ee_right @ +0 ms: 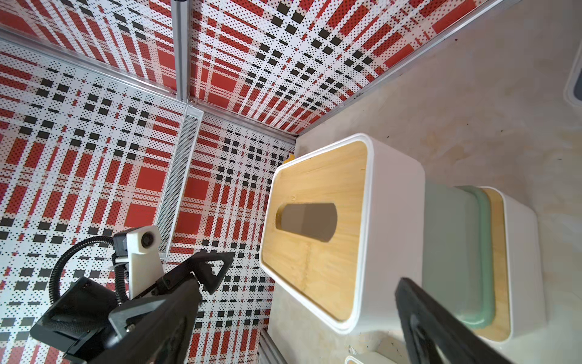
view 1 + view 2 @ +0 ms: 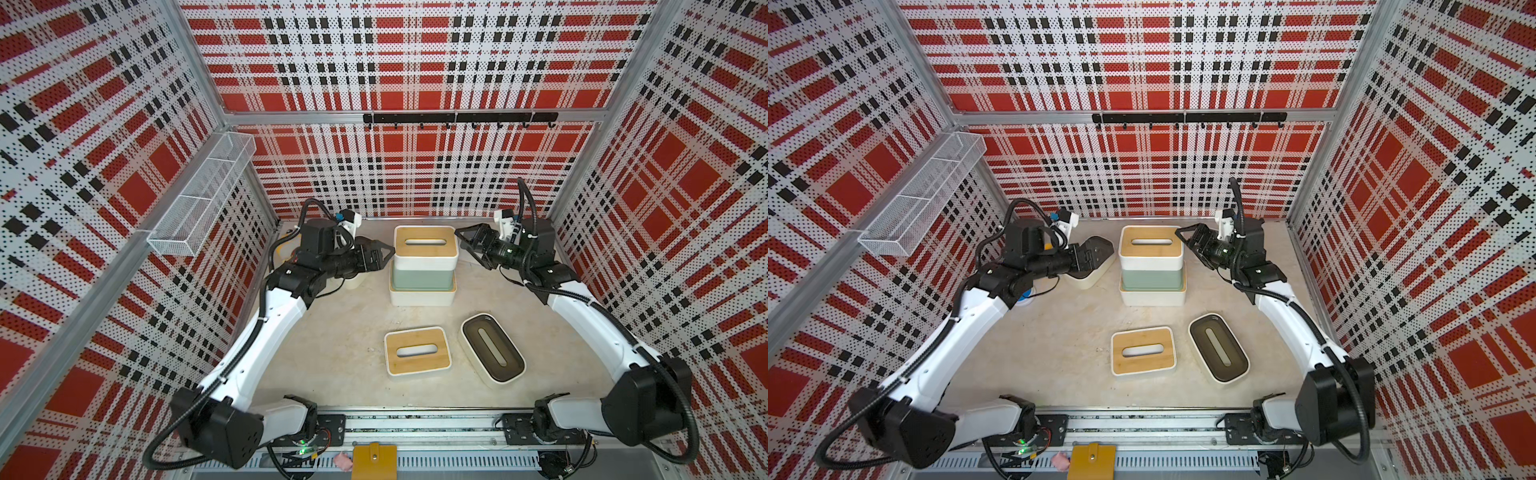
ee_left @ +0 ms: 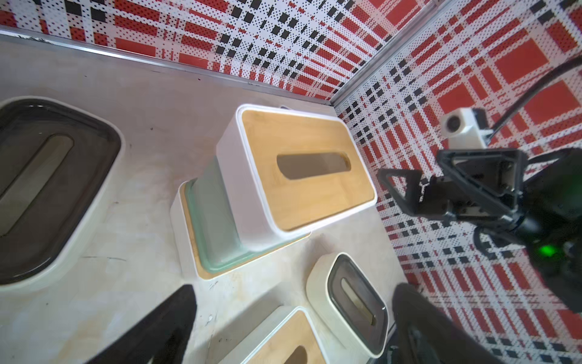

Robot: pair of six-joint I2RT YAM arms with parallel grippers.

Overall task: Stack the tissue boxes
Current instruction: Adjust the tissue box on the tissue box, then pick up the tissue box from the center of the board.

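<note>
Starting at the left: spotted a dark-lid box [image 2: 1089, 280] half tucked under the left arm [image 2: 266, 328], sitting on the table [image 2: 340, 332] and not stacked yet. Found the left gripper [image 2: 386, 257] just above and beside it, spread as wide as it goes with nothing between the jaws. Pointing at the stack [image 2: 424, 266] from that side, close to it but not touching, as far as can be told.

Moving to the middle: counted three tiers. Got a white bottom box [image 2: 420, 298] with a wood lid, then the mint-green box [image 2: 422, 279] on that, then a white top box [image 2: 425, 250] with another wood lid. Looks a bit staggered, with a strip of the lowest lid peeking out at the front. Seems steady enough, but only guessing there.

In front of that: noticed a loose wood-lid box [image 2: 417, 362] flat on the table, well apart from the stack. Just to its right, an olive-lid box [image 2: 492, 353] lying at an angle. Can't see anything touching either one.

Over on the right: caught the right gripper [image 2: 469, 248] at the right side of the top box, likewise gaping fully and empty, near the rim with no contact.

So, roughly halfway: three up, four to go out of the seven in view. Probably calls for grabbing one of the loose ones next, though no telling which.
</note>
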